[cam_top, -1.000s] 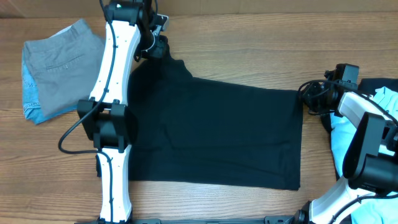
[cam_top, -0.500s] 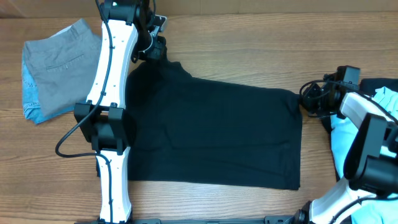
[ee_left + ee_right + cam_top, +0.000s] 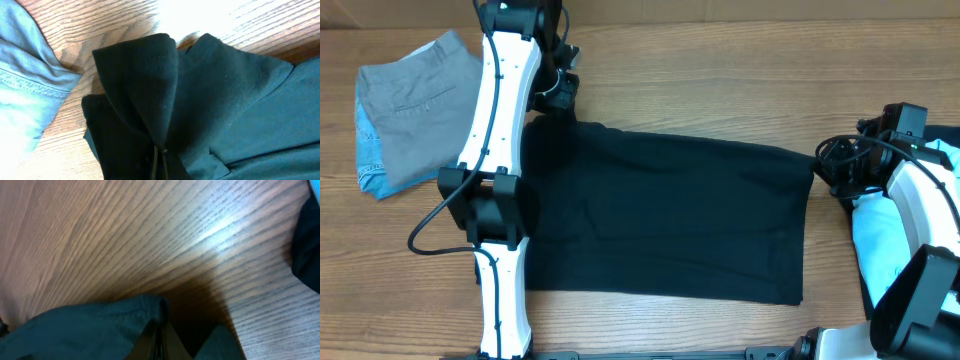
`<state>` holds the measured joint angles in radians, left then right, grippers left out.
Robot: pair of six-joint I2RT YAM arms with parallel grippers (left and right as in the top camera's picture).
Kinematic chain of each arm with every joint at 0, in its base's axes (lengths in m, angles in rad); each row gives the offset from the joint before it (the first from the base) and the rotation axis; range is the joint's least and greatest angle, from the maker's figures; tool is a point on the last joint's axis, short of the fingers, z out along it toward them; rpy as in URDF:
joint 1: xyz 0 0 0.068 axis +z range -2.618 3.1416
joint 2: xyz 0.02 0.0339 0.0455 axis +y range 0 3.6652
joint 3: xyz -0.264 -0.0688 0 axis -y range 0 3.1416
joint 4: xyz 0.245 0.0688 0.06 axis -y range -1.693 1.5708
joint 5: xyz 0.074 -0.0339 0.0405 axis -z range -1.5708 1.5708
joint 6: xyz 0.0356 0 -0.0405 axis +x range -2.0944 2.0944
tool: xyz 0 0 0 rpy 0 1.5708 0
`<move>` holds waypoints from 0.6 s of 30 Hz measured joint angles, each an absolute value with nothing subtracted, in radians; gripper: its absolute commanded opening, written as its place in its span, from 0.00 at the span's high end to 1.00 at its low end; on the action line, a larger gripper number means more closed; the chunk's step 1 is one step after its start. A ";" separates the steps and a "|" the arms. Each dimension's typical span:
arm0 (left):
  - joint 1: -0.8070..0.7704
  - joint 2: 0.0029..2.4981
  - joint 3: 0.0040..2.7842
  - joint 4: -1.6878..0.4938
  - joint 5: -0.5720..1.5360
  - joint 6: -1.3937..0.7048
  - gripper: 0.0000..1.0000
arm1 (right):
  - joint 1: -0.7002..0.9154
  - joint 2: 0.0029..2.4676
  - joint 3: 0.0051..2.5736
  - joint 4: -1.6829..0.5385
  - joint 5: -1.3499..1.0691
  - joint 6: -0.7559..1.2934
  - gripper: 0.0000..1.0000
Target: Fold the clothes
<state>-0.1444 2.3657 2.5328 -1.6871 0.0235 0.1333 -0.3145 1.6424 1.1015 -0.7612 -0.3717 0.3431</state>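
The black T-shirt (image 3: 670, 215) lies spread across the middle of the table in the overhead view. My left gripper (image 3: 563, 92) is shut on its far left corner; the left wrist view shows black cloth (image 3: 150, 90) bunched in the jaws (image 3: 161, 162). My right gripper (image 3: 832, 165) is shut on the shirt's far right corner, with a fold of the cloth (image 3: 100, 330) pinched between the fingers (image 3: 159, 340) well above the wood. A light blue T-shirt (image 3: 880, 235) lies at the right edge under my right arm.
Folded grey trousers (image 3: 420, 105) lie on a blue patterned cloth (image 3: 368, 150) at the far left; their grey cloth also shows in the left wrist view (image 3: 25, 85). A dark garment (image 3: 306, 245) lies at the right. The table's far edge is beyond my left gripper.
My right gripper has pulled the shirt's far right corner to the right. The left gripper has shifted slightly. The shirt's far edge is now stretched straighter and flatter.
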 measured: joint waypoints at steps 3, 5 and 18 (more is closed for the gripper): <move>-0.144 2.290 2.481 -1.682 0.025 0.134 0.96 | -0.315 1.641 1.102 -0.807 -0.366 0.332 0.96; -0.144 2.217 2.391 -1.690 0.025 0.133 0.96 | -0.315 1.637 1.102 -0.851 -0.365 0.322 0.96; -0.144 2.085 1.986 -1.670 0.025 0.133 0.96 | -0.319 1.551 1.101 -1.071 -0.337 0.295 0.96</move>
<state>-0.1444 2.0853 1.9858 -1.6703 0.0250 0.1333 -0.3195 1.5509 1.1011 -1.0706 -0.3370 0.2951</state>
